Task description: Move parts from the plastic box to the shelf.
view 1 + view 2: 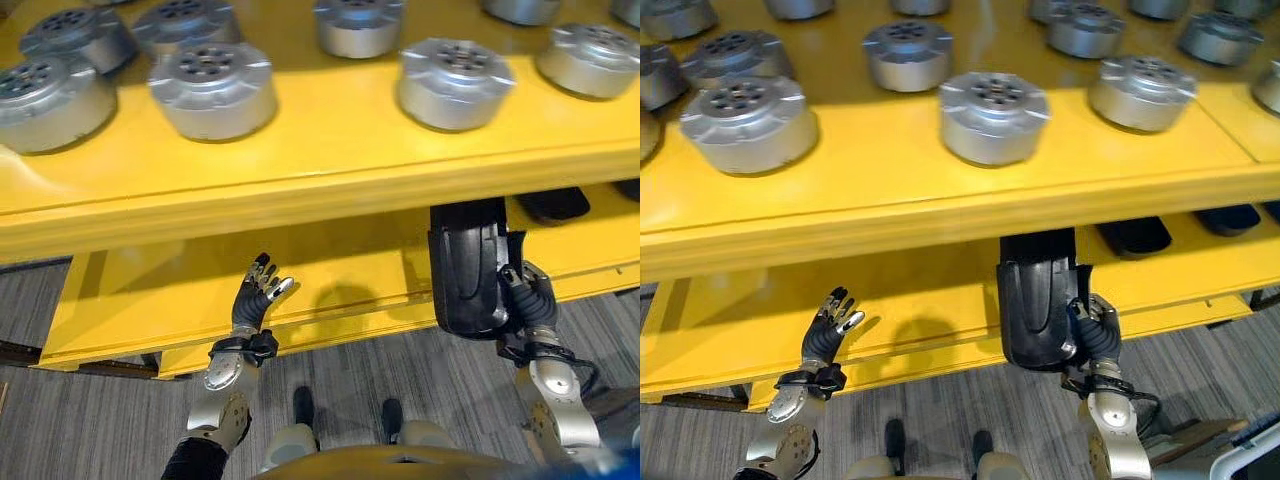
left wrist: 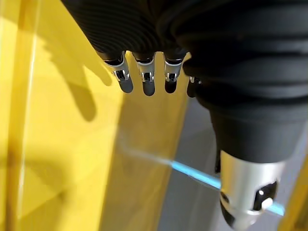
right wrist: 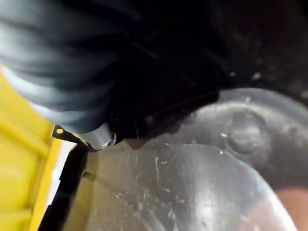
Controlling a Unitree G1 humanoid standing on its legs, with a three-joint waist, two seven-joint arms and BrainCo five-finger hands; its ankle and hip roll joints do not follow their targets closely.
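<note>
Right hand point(image 1: 530, 300) curled round a black part point(image 1: 467, 268), held roughly flat just under the front edge of the top shelf point(image 1: 300, 170), in front of the lower shelf point(image 1: 150, 300). Fingers point(image 1: 1095, 320) wrapped on the part's right side; scuffed dark plastic right against the palm in the right wrist view. Left hand point(image 1: 258, 296) raised, open, fingers point(image 2: 147, 82) straight and relaxed, holding nothing, near the lower shelf's front edge, well apart from the part. Silver discs point(image 1: 212, 88) sitting in rows across the top shelf, nearest ones close to its front edge. More black parts point(image 1: 1134, 235) lying on the lower shelf toward its right end. Grey floor point(image 1: 100, 420) below.
</note>
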